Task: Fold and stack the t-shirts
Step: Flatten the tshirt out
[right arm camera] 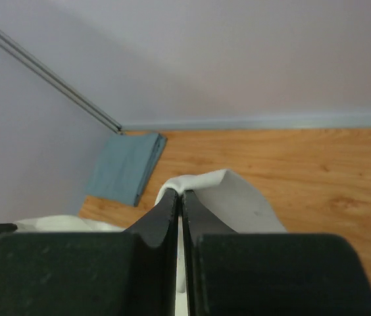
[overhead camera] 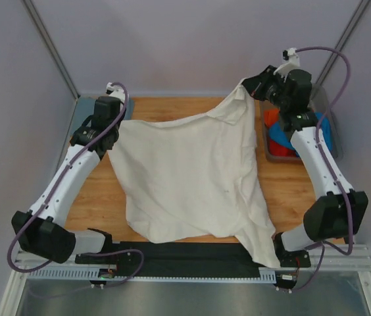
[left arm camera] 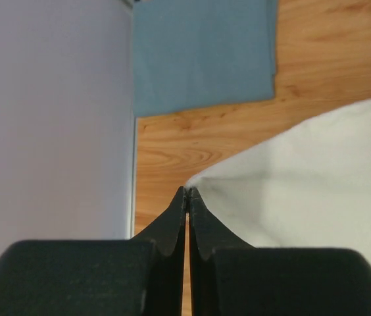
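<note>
So starting at the near edge: one corner of the cream-white t-shirt [overhead camera: 185,178] droops off the front of the desk [overhead camera: 100,197], right by the base of the right arm. The rest of it is spread out loose and wrinkly over the middle of the wood, covering most of it. Going back a bit, the left pincer [left arm camera: 187,194] is on the shirt's far-left corner with its jaws pressed together. From its own camera the cloth runs right up to the tips, so it looks clamped on that corner, high over the desk. Over on the right there's a clear grey plastic bin [overhead camera: 279,157] sitting on the desk under the right arm. A bright blue t-shirt [overhead camera: 284,135] and an orange-red t-shirt [overhead camera: 271,117] are bunched up inside it, and I can't really make out how they're lying. Further back, the right pincer [right arm camera: 179,195] is shut tight on the cream shirt's far-right corner, with cloth folded over its fingertips. That corner is held up off the desk, so the fabric slopes down from it towards the middle. Way back in the far-left corner, near the wall, a grey-blue t-shirt [left arm camera: 202,52] lies folded flat on the wood, clear of the cream one.
</note>
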Robot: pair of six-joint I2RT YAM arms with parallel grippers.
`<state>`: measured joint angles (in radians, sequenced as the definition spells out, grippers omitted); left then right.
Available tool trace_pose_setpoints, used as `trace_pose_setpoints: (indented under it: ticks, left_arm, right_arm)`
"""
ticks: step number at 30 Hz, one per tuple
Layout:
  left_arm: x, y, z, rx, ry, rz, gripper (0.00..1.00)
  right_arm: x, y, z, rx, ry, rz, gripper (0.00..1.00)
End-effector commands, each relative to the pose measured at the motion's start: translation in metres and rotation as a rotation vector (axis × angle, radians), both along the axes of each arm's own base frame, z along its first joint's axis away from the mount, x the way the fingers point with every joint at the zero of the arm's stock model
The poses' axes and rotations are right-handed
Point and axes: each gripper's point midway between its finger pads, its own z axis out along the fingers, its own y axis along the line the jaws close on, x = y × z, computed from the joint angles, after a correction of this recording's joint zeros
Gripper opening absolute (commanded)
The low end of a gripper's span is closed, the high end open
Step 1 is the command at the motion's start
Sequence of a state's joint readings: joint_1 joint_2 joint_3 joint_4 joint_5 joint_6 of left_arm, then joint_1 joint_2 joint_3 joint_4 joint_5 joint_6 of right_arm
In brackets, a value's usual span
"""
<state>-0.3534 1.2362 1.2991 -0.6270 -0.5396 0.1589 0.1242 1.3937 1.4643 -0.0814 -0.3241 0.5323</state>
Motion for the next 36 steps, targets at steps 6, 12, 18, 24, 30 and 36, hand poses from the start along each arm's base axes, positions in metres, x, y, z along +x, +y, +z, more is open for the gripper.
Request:
trace_pose_setpoints:
  ticks: [6,12,18,24,30,36]
  left_arm:
    - [0.083,0.033,-0.059,0.105,0.198,0.133,0.0]
    - [0.121,0.04,-0.1,0.164,0.284,0.171,0.0]
    - [0.135,0.059,-0.103,0.156,0.264,0.261,0.0]
    - [0.133,0.082,-0.095,0.124,0.211,0.376,0.0]
    - [0.139,0.106,-0.098,0.073,0.244,0.46,0.05]
    - [0.096,0.099,-0.075,-0.099,0.24,0.527,1.0]
  right_arm:
    - [0.099,0.018,-0.068,-0.082,0.052,0.036,0.0]
    - [0.144,0.032,-0.14,-0.095,0.195,0.089,0.0]
    - [0.164,0.034,-0.161,-0.095,0.245,0.087,0.0]
    - [0.163,0.036,-0.168,-0.102,0.286,0.09,0.0]
    - [0.187,0.018,-0.189,-0.153,0.419,-0.027,0.23]
    - [0.123,-0.022,-0.208,-0.283,0.771,-0.207,0.79]
